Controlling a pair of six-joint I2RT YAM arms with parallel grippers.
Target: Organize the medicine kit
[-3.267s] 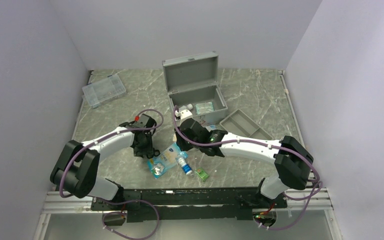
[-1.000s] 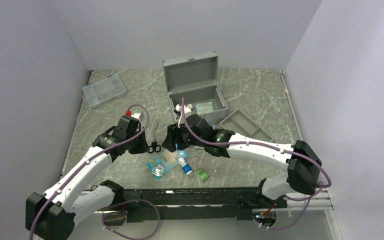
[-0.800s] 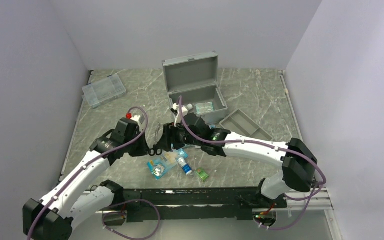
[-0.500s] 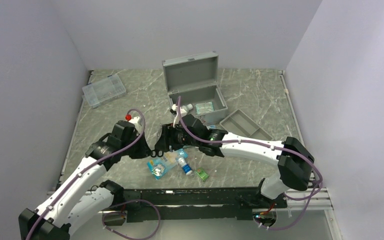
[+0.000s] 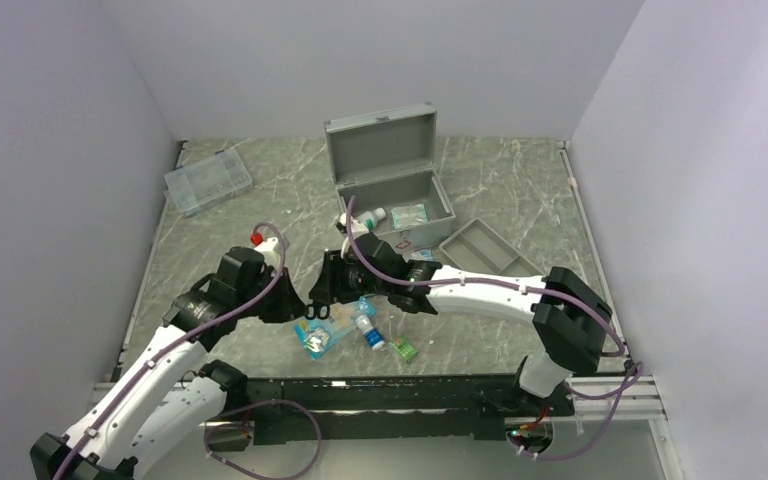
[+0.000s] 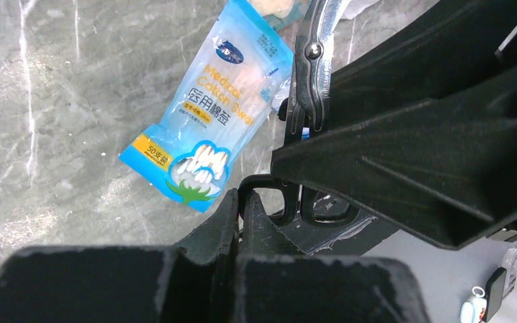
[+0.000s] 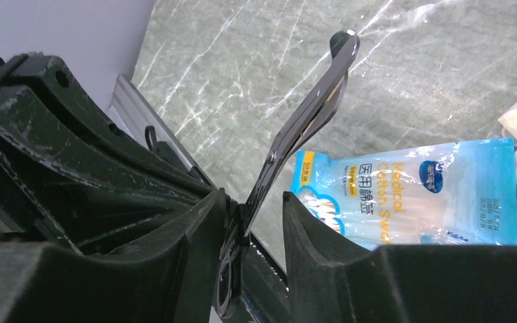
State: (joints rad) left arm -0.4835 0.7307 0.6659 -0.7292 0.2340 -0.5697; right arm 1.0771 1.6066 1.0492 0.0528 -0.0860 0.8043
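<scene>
- Left claw (image 6: 239, 205) clamped on the black handle loop of the scissors (image 7: 306, 111)
- Right claw (image 7: 252, 219) apart, scissor blades between its fingers
- Medicine kit (image 5: 380, 150) stands open on the desk (image 5: 260, 190), beyond the right claw

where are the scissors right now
In the right wrist view the scissors stand between the open jaws of the right gripper, lifted over the cotton swab packet; the left gripper is shut on their handle loop.

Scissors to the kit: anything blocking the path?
Nothing visible blocks it. The scissors are held up in the left fingers, with the right fingers straddling the blades. The medicine kit has its lid up, and only the right arm itself lies between.
</scene>
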